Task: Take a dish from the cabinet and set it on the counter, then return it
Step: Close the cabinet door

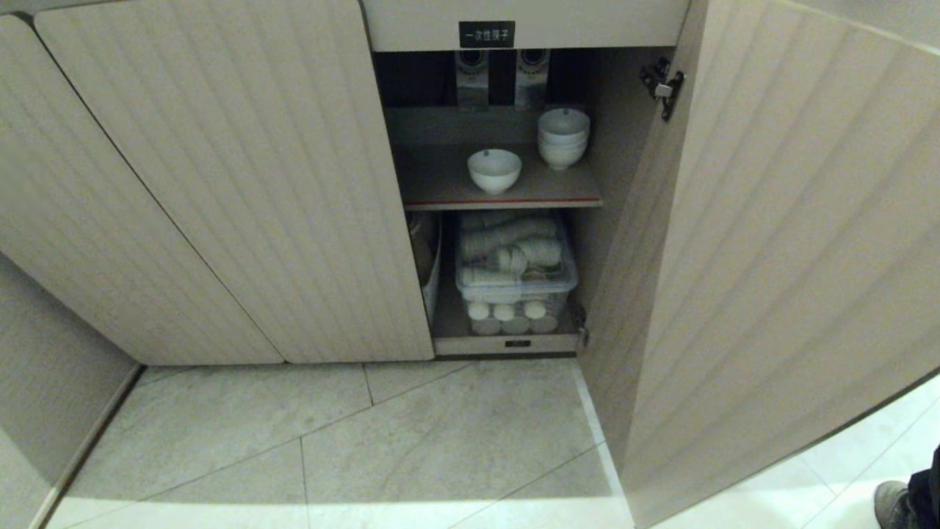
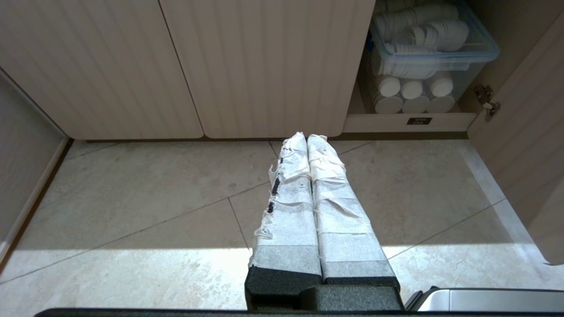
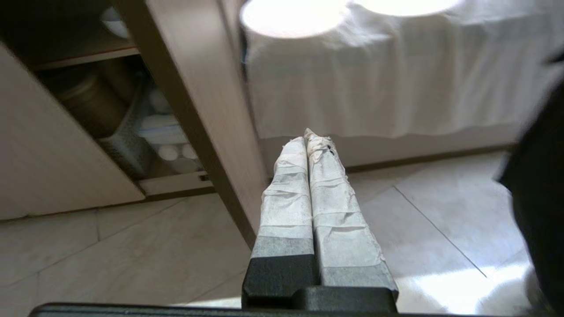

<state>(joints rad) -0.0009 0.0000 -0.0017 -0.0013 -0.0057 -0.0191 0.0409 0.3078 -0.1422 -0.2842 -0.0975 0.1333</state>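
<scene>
Hands both closed, empty, low over floor.

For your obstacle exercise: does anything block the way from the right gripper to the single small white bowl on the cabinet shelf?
The open ribbed beige door stands between the right gripper and the single small white bowl.

place: commercial kitchen or canteen storage, likely
cabinet: beige ribbed doors, one open, black Chinese label over the opening
upper shelf: white bowl, stack of bowls
lower shelf: clear bin of disposable cups, ahead of left pincer
floor: large pale tiles
beyond right pincer: white plates on draped white cloth
</scene>
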